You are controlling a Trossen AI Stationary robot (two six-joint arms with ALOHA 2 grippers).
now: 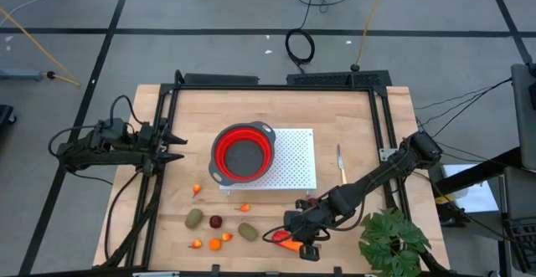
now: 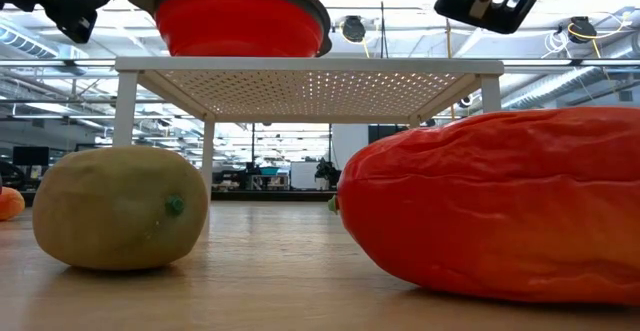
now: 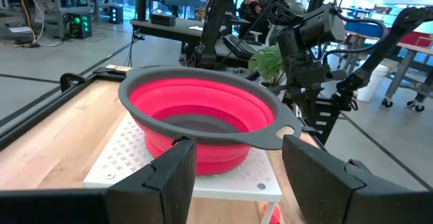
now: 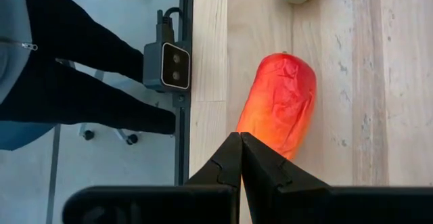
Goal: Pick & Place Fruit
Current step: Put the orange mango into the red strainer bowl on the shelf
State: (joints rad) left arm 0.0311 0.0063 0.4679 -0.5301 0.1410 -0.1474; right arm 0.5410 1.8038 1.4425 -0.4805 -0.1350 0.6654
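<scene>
The red-orange mango-like fruit [image 1: 286,243] lies on its side near the table's near edge, and fills the right of the low view [image 2: 500,206]. My right gripper [image 1: 295,229] hangs shut above it, fingertips [image 4: 240,139] together over its end [image 4: 277,102], clear of it. An olive-brown oval [image 1: 248,231] [image 2: 120,206] rests to the mango's left, and another [image 1: 194,218] farther left. A dark red ball [image 1: 216,222] and several orange bits [image 1: 214,244] lie between them. My left gripper [image 1: 172,147] [image 3: 237,183] waits open at the table's left, facing the colander.
A red colander [image 1: 243,153] [image 3: 203,109] sits on a white perforated rack [image 1: 293,172] mid-table. A yellow-handled knife [image 1: 340,164] lies right of the rack. A green plant [image 1: 392,239] stands at the near right corner. A person's dark-clothed legs [image 4: 67,68] show beyond the near edge.
</scene>
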